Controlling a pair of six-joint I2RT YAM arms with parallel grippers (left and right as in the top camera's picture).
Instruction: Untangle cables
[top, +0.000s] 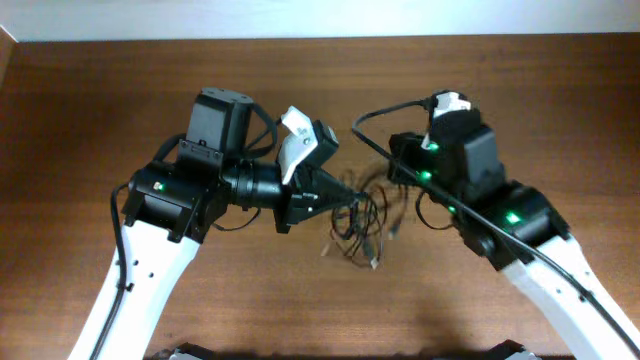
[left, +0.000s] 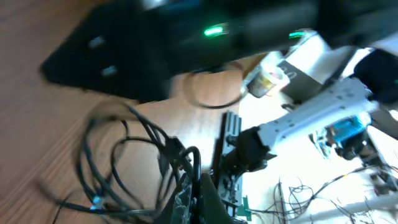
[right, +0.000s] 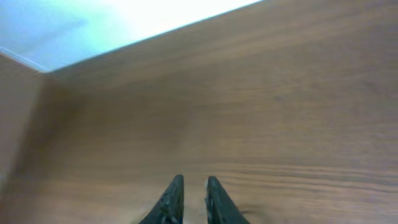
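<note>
From overhead, the left arm (top: 170, 200) reaches in from the left of the cables (top: 362, 225), forearm level and wrist rolled. The left gripper (top: 345, 198) points its tip right into the near edge of the knot. The right arm (top: 520, 220) comes in from the right of the cables and bends over them. Its body hides its own fingers here. The cables hang in one loose black tangle from the left gripper, high above the wooden table (top: 100, 90), between the two arms. In the left wrist view, which is blurred, the left gripper (left: 202, 199) is cut off at the bottom edge with loops of the cables (left: 124, 162) bunched against its tip. It pinches the cables. The dark right arm (left: 186, 43) hangs just above the cables. In the right wrist view the right gripper (right: 194, 180) hovers over bare table (right: 280, 93), jaws only a narrow slit apart and holding nothing. No cable shows there.
</note>
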